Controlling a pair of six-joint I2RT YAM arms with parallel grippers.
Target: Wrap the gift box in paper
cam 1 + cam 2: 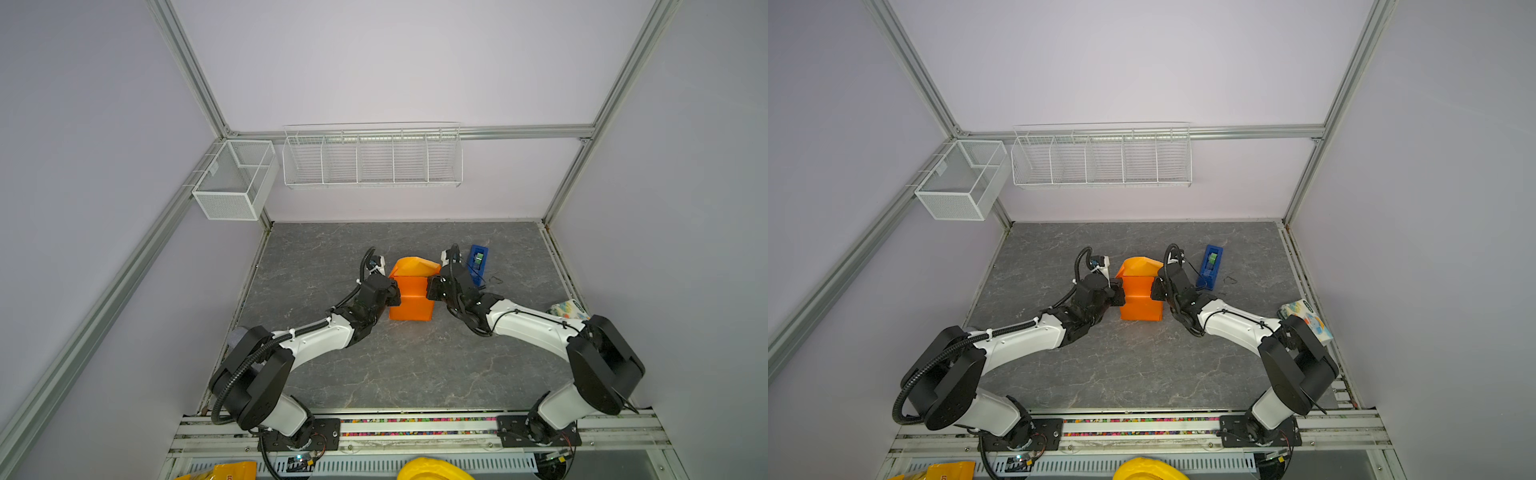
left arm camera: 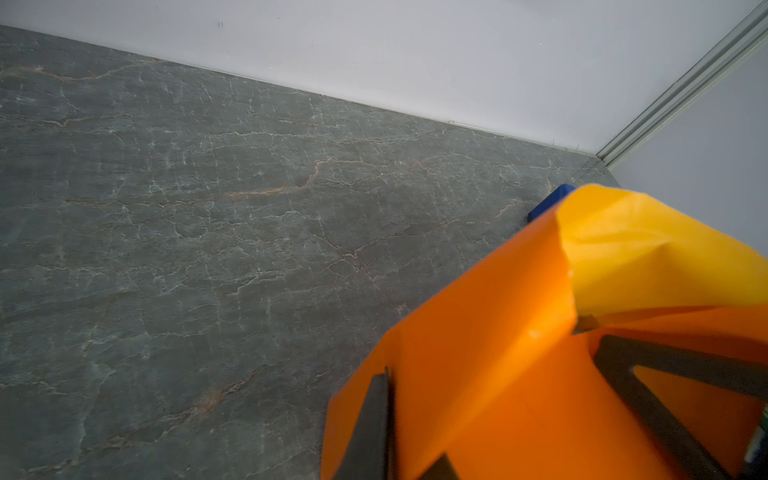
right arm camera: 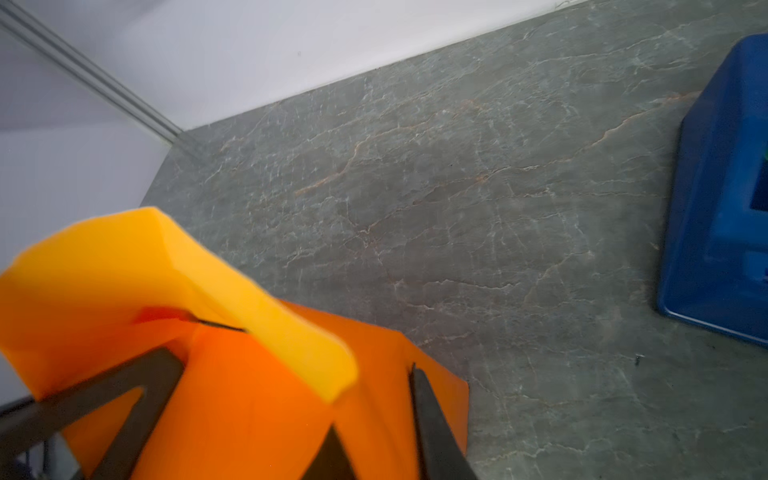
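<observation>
The paper [image 1: 411,297] stands as a box-shaped sleeve at mid-table [image 1: 415,365], its far end open; the gift box is hidden, presumably inside. The left claw [image 1: 394,294] is clamped on one side fold, while the right claw [image 1: 430,292] straddles the opposite fold, closure not discernible. The step likely goes best with both folds held taut against the box while the open flap is creased flat.

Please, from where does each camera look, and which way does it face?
Both top views: high over the front edge, facing down onto the grey marbled tabletop; both arms, left gripper and right gripper show.
Left wrist: on the left arm, facing the far right corner across the creased orange-yellow paper sheet; its dark fingers show.
Right wrist: on the right arm, facing the far left corner beside the bright-blue plastic tape dispenser; its fingers show.
Shared: every view shows the paper sheet and tabletop.
</observation>
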